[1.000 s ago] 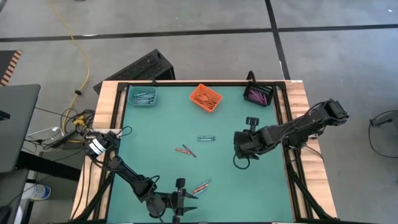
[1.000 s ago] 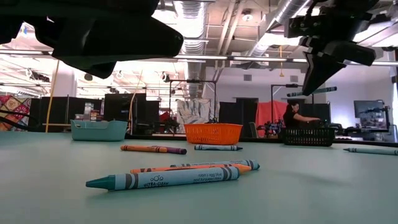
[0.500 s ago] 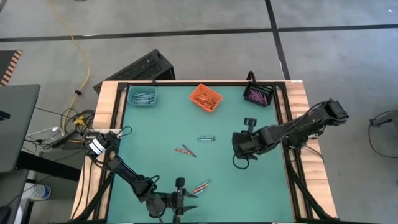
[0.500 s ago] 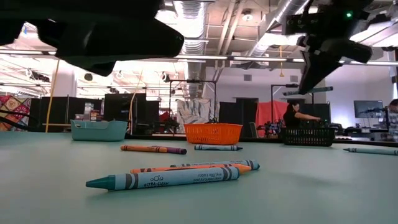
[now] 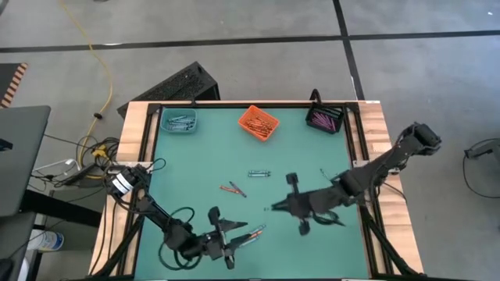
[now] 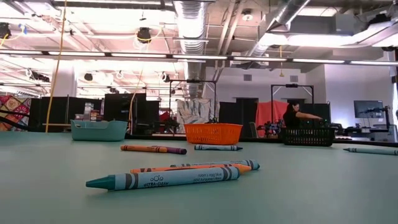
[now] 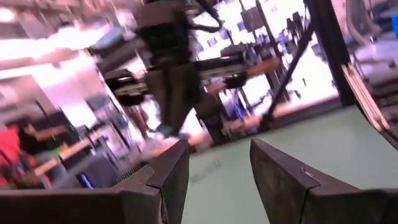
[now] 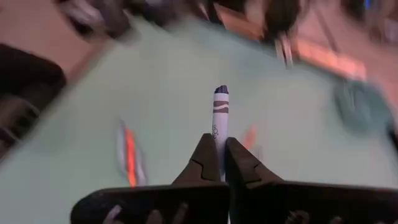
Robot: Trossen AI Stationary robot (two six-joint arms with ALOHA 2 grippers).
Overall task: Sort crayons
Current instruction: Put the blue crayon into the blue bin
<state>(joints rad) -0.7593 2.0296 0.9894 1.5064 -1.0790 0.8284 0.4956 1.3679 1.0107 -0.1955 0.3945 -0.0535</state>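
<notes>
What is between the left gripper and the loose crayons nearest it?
Nothing visible. The left gripper, fingers open, is well above the crayons near the table's front edge, with only bare green mat around them. The right gripper, shut on a crayon, is farther back, off that line.

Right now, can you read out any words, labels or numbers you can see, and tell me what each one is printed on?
"ULTRA-CLEAN", on the wrapper of the teal crayon nearest the low camera.
Smaller print further along that wrapper: too small to read.
Wrappers of the other crayons on the table: too small or blurred.
Mark on the crayon in the right tool: blurred.
</notes>
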